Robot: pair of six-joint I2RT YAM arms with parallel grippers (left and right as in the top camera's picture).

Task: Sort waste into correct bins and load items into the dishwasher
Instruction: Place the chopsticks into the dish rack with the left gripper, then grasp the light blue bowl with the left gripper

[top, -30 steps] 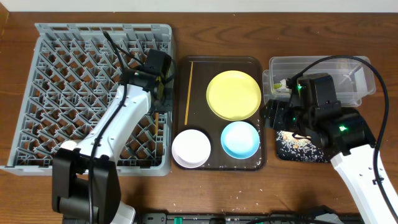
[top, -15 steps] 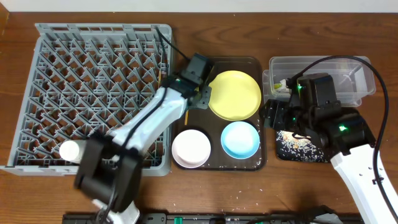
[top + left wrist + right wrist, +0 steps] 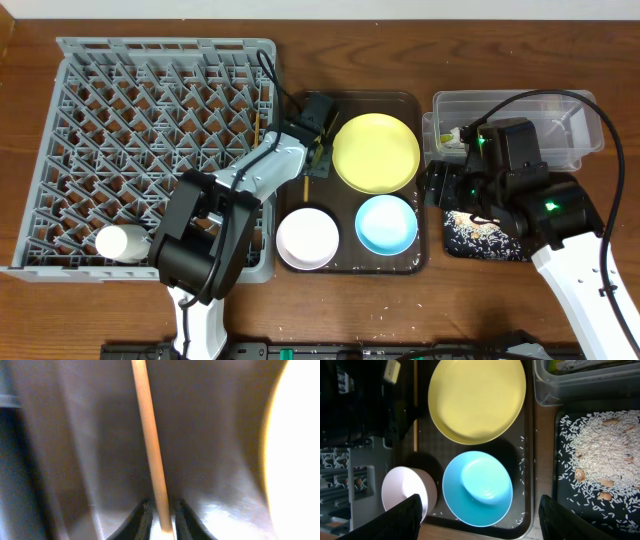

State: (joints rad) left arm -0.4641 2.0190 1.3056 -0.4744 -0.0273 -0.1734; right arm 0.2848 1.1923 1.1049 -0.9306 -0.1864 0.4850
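My left gripper [image 3: 313, 150] is down on the dark brown tray [image 3: 422, 262], shut on a wooden chopstick [image 3: 147, 435] that lies along the tray's left side, beside the yellow plate [image 3: 375, 152]. A white bowl [image 3: 307, 238] and a light-blue bowl [image 3: 386, 223] sit in front of the plate. A white cup [image 3: 118, 242] lies in the grey dish rack [image 3: 150, 150]. A second chopstick [image 3: 261, 122] pokes up at the rack's right edge. My right gripper [image 3: 485, 517] is open and empty held up near the blue bowl [image 3: 477, 487]. The wrapper [image 3: 455, 135] lies in the clear tub [image 3: 560, 110]. Rice covers the black tray [image 3: 600, 460].
Loose rice grains lie on the brown tray around the blue bowl. The clear tub and black tray stand close together right of the brown tray. The left arm reaches across the rack's right rim.
My left arm swung from over the rack's right side to the brown tray and came down onto the chopstick. The right arm has not moved.
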